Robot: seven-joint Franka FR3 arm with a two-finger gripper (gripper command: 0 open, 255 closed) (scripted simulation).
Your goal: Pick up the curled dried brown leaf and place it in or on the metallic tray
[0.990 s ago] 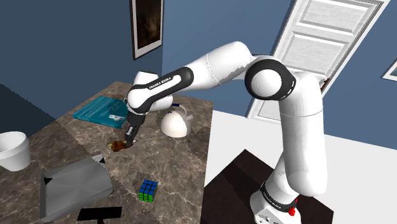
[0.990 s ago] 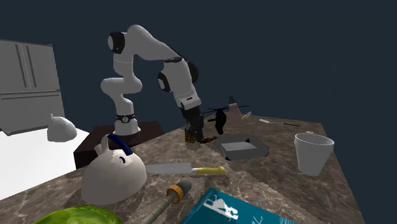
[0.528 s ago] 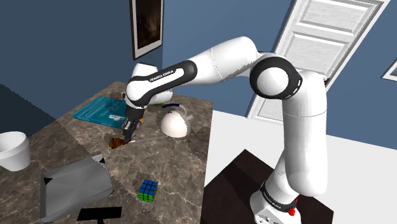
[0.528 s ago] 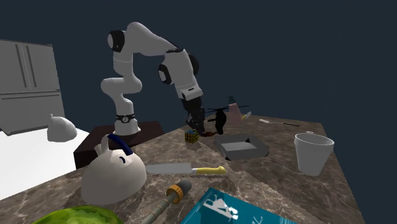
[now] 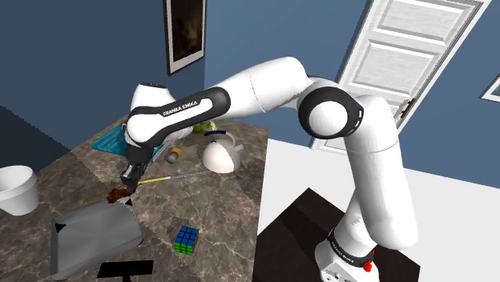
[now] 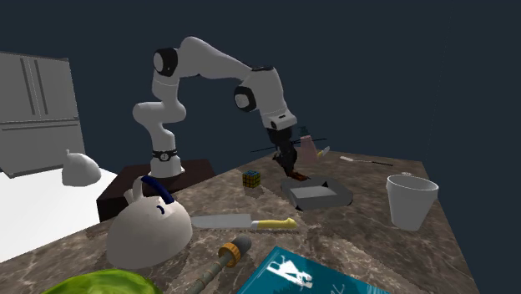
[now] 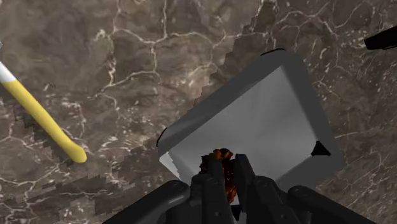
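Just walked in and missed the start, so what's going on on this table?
The white arm's black gripper is shut on a curled brown leaf, holding it in the air over one corner of the grey tray on the marbled table. The leaf is not yet released. A yellow-handled knife, a colourful cube and a white cup sit nearby, untouched.

Clasped brown leaf point(image 7: 221, 167) above grey tray point(image 7: 267, 121)
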